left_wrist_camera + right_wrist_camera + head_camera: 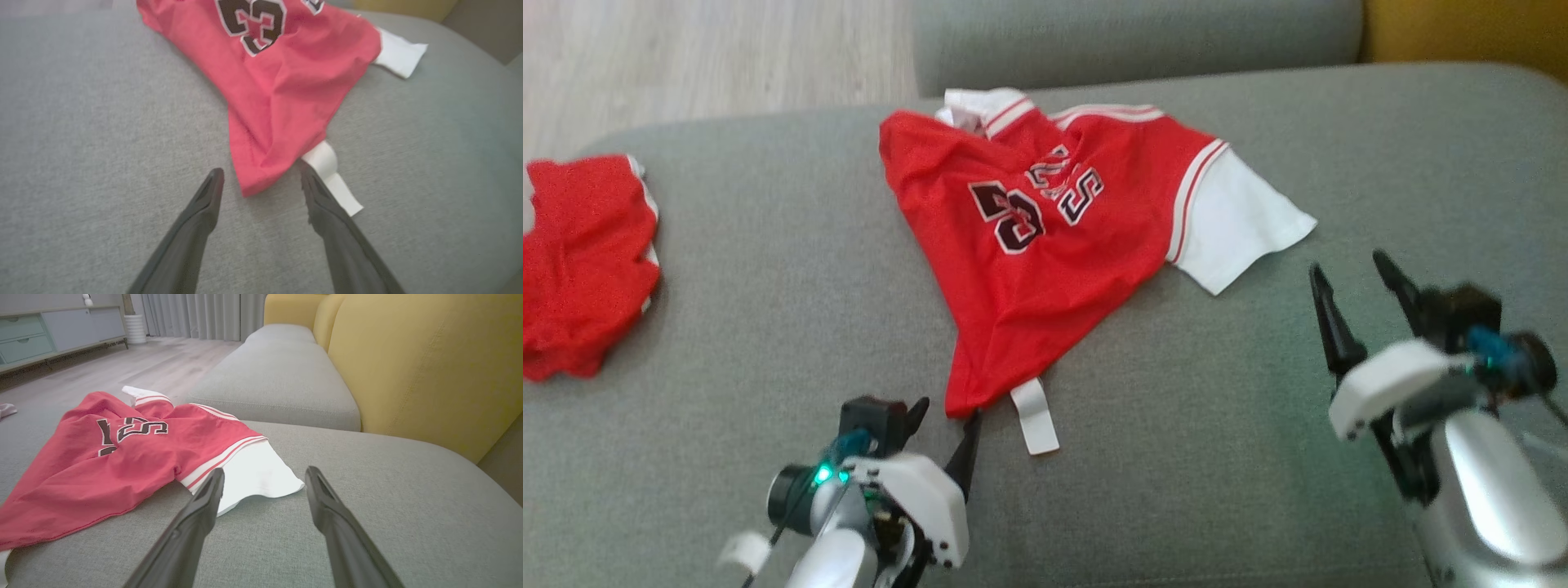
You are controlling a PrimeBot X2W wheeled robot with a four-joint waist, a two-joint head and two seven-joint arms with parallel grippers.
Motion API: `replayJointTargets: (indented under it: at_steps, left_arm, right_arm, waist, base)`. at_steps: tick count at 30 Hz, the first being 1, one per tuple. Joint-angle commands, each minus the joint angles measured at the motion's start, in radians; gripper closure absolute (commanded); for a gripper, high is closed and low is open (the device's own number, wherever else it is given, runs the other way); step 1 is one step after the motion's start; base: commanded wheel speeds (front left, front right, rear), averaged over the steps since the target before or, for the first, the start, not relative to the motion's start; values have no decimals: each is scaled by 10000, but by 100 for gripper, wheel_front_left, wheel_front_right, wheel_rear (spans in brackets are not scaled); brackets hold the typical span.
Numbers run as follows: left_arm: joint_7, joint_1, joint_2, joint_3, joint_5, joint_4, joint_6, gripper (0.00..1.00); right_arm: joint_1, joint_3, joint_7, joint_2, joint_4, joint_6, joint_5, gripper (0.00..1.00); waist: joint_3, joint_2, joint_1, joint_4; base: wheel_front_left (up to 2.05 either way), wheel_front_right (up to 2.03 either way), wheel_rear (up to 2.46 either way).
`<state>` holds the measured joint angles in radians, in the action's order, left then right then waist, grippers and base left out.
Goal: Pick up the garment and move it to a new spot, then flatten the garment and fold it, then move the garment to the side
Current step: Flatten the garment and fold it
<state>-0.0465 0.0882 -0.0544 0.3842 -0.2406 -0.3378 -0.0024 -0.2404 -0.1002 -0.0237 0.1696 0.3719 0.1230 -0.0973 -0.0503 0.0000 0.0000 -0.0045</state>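
Two grippers, both with fingers spread and holding nothing, flank a jersey [1045, 261] lying on a sofa seat [792, 269] of gray, finely woven cloth. Jersey: thin, matt red knit, creased and bunched into a rough triangle, with dark white-edged numerals on the chest, a white collar [980, 104] with red stripes, and one white sleeve [1241, 220] spread flat to the robot's right. Long axis: from the collar, at the far edge of the seat, to a narrow hem corner pointing at the robot; a white strip [1035, 416] sticks out beside that corner. Tips of the left gripper [948, 411] reach the hem corner, which in the wrist view lies between the two fingers [204, 204]. Near the sleeve's edge, apart from it, stands the right gripper [1347, 263]. Open room: bare seat between the jersey and a second red garment [584, 261] at the seat's left edge, and a wide bare stretch right of the sleeve, ending at a smooth yellow backrest [429, 367]. Beyond the far edge: pale wood floor [686, 49] and another gray cushion [1135, 33]
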Motion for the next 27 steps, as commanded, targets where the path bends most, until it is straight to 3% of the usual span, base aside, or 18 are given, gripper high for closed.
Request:
replayJointTargets:
  at_steps: [1,10,22,24,27]
  left_arm:
    - [-179,624,24,-217,-18,-1,80,0]
    - [-303,1453,27,-35,-38,-828,9,0]
    - [-202,2038,37,529,-324,-1000,-169,0]
    - [-208,2129,38,689,-406,-956,-198,10]
    - [-237,2250,39,976,-535,-901,-231,39]
  right_arm:
    - [-753,-308,291,226,-124,77,-130,0]
    - [-2284,-321,1864,865,778,77,-454,0]
    - [-3719,-75,2641,1338,2046,77,-418,0]
    - [-4003,-101,2849,1400,2377,77,-351,0]
    - [-4327,-201,3141,1462,2872,77,-275,0]
  waist:
    - [-428,0,0,7]
    - [-1136,0,0,105]
    - [-1724,0,0,495]
    - [-1857,0,0,575]
    - [-2015,0,0,723]
  base:
    - [0,0,0]
    - [0,0,0]
    - [0,0,0]
    - [0,0,0]
    - [0,0,0]
